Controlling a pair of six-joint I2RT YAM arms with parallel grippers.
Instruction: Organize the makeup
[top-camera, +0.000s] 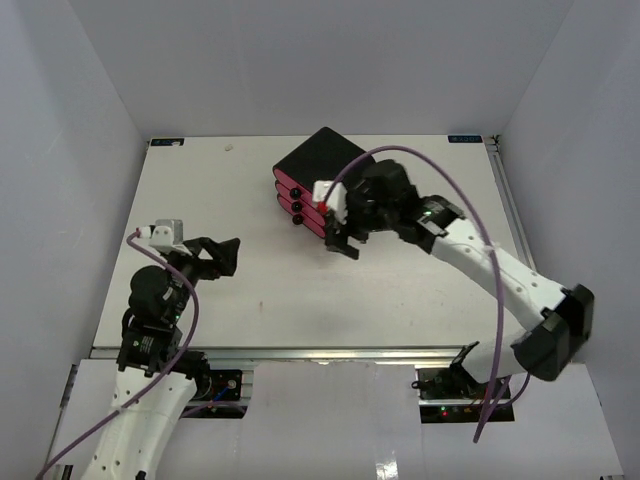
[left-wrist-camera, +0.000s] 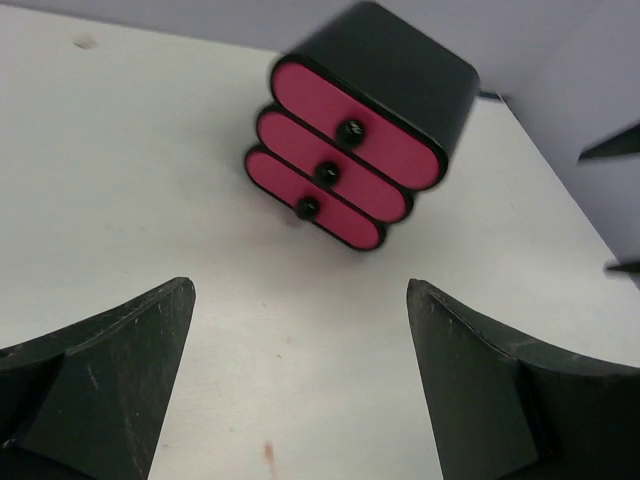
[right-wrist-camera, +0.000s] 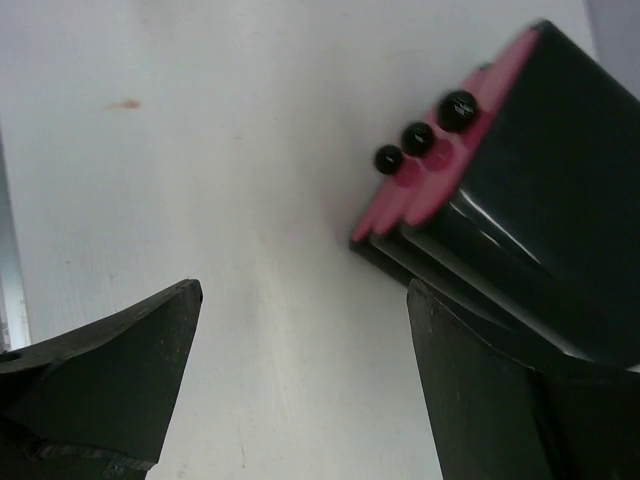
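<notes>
No makeup shows in any view: no lipstick tubes, tan bottles, palette or pinkish piece. My left gripper (top-camera: 222, 254) is open and empty, high over the left part of the white table (top-camera: 200, 190); the left wrist view shows its jaws (left-wrist-camera: 300, 285) wide apart over bare table. My right gripper (top-camera: 342, 245) is open and empty, right at the near corner of the black box; in the right wrist view its gripper (right-wrist-camera: 303, 285) stands over bare table with the right finger (right-wrist-camera: 480, 400) beside the box's side.
A black box with three pink drawers (top-camera: 315, 160) stands at the back middle of the table, drawer fronts facing front-left. It also shows in the left wrist view (left-wrist-camera: 400, 70) and the right wrist view (right-wrist-camera: 560, 220). White walls enclose the table.
</notes>
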